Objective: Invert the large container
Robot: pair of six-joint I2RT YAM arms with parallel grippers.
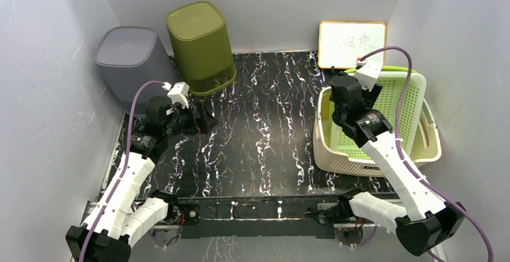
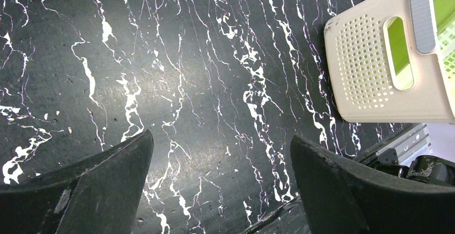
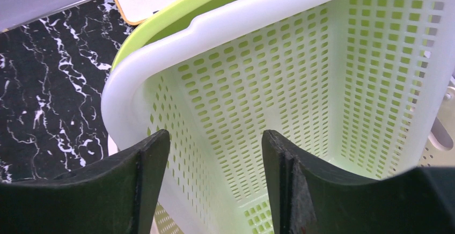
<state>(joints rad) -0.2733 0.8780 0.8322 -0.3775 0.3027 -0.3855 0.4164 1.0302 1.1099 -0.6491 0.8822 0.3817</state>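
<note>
A light green perforated basket [image 1: 403,103] sits tilted inside a larger cream basket [image 1: 337,154] at the table's right side, both open side up. My right gripper [image 1: 347,113] hovers over the green basket's far-left corner. In the right wrist view it [image 3: 214,180] is open, with the white rim and perforated wall of the green basket [image 3: 279,73] between and beyond the fingers; contact is not visible. My left gripper [image 1: 201,119] is open and empty, high over the black marbled table at the left. The left wrist view [image 2: 222,180] shows the cream basket [image 2: 370,67] far off at the right.
An olive bin [image 1: 201,48] and a grey bin [image 1: 129,60] stand at the back left, closed faces up, close behind my left gripper. A small whiteboard [image 1: 352,44] leans on the back wall behind the baskets. Grey walls enclose the table on three sides.
</note>
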